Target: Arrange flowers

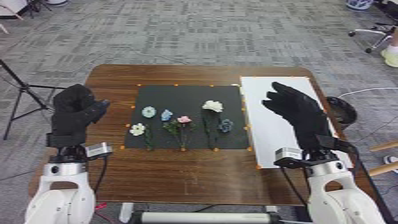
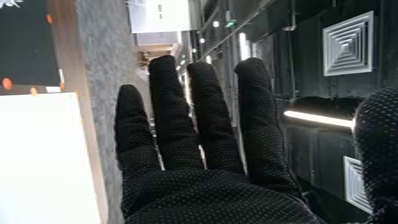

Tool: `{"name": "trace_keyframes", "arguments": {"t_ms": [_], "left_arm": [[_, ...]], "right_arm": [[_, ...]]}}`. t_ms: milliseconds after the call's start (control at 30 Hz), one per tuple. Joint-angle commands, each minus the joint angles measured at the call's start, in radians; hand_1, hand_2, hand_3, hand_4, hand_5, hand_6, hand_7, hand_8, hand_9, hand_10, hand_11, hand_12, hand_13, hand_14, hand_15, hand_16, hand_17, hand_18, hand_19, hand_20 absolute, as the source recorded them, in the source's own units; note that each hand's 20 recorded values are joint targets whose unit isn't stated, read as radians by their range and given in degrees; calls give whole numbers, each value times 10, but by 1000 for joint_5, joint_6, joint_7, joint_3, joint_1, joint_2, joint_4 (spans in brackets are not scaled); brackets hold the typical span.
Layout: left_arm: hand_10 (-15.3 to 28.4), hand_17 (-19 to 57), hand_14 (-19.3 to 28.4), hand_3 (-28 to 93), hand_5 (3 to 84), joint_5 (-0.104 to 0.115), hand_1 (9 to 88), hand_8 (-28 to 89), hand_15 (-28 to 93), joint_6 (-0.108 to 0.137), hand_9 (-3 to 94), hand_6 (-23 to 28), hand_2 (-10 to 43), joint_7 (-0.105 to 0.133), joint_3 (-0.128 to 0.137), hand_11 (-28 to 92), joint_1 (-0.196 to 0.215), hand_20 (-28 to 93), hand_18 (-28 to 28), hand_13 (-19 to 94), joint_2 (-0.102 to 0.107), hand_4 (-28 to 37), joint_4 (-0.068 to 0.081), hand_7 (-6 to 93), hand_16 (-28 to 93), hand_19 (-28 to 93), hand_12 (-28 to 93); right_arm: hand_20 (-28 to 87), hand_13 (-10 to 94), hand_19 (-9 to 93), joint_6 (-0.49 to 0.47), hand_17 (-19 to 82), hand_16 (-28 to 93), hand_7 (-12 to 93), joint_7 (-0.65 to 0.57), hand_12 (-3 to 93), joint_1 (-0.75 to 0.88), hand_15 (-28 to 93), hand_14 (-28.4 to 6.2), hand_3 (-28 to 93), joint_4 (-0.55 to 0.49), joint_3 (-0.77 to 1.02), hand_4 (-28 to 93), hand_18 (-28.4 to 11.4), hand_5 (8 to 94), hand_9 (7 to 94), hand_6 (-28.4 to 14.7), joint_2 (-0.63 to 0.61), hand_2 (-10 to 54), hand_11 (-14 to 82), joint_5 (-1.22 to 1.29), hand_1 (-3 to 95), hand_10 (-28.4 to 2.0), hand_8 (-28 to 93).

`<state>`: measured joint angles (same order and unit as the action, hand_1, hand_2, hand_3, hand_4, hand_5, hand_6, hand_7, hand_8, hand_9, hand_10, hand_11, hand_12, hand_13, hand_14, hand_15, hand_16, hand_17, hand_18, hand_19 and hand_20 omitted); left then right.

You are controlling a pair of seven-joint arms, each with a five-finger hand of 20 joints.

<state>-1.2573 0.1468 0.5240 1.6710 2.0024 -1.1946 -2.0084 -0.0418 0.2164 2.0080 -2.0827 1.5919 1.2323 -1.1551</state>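
A: Head view?
B: Flowers (image 1: 212, 105): on black mat (image 1: 173, 92), between white sheet (image 1: 266, 135) and tabletop's (image 1: 178, 175) left edge. Right hand (image 1: 298, 109): above white sheet. Left hand (image 1: 71, 115): near left edge; empty, whether open or closed cannot be determined.
A: Right wrist view?
B: Fingers (image 2: 175, 125): straight, slightly apart.

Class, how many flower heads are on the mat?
6: small white one leftmost, pale blue one and brighter blue one beyond it, pink one central, large white one right of that, grey-blue one rightmost. Others may hide.
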Motion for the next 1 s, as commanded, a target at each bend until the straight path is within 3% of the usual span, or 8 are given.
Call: {"name": "trace_keyframes", "arguments": {"t_ms": [33,100,200,233,400,500,633,1000], "left_arm": [[105,522,163,553,618,-6,614,736,932,1,799,-128,-95,-19,14,775,33,928,284,825,-30,207,-24,806,702,932,773],[105,522,163,553,618,-8,615,739,932,1,798,-128,-95,-25,15,777,35,928,284,824,-37,205,-25,806,702,932,771],[105,520,161,555,615,-66,614,742,932,-1,797,-129,-95,-21,16,778,35,927,284,823,-50,202,-26,806,701,932,770],[105,519,161,554,614,-71,614,743,932,-3,796,-129,-95,-19,16,778,40,926,284,822,-54,201,-27,807,702,932,770],[105,516,160,554,611,-57,614,744,932,-2,793,-130,-95,-41,29,780,67,925,284,821,-73,196,-39,808,701,932,768],[105,516,160,552,610,-48,615,745,932,4,792,-130,-95,-40,32,780,75,923,284,820,-80,195,-44,808,702,932,767],[104,515,157,552,608,-57,614,745,932,-2,791,-130,-95,-45,40,781,76,921,283,818,-80,194,-48,809,701,932,767],[104,509,159,552,605,-56,615,749,932,-3,788,-133,-95,-56,36,781,64,918,282,814,-82,190,-42,809,702,932,767]], "right_arm": [[290,431,169,-3,167,250,111,8,167,21,138,-165,742,-15,-12,-156,-186,508,514,-12,10,14,68,-2,108,-149,-73],[294,437,178,-5,167,253,111,-2,168,29,140,-165,743,-16,-7,-155,-189,508,514,-11,14,13,69,-3,109,-149,-73],[296,445,185,3,167,257,112,1,169,37,142,-163,741,-19,5,-155,-190,509,521,-12,20,14,69,-12,111,-149,-73],[296,448,186,7,167,258,112,1,169,34,143,-164,741,-19,8,-155,-191,509,522,-12,20,13,69,-8,111,-149,-73],[297,453,190,17,168,262,112,-5,169,45,144,-163,742,-33,30,-155,-191,510,522,-12,16,13,70,0,112,-149,-73],[298,454,193,27,168,264,111,-3,169,48,144,-162,742,-36,36,-155,-191,510,523,-11,24,13,70,4,111,-149,-73],[299,456,194,32,168,267,112,-7,170,57,145,-160,742,-36,31,-155,-191,510,525,-11,42,14,71,4,111,-148,-73],[303,460,202,44,165,270,111,-5,171,64,145,-160,740,-37,46,-153,-194,512,526,-12,47,15,70,-10,112,-149,-72]]}}
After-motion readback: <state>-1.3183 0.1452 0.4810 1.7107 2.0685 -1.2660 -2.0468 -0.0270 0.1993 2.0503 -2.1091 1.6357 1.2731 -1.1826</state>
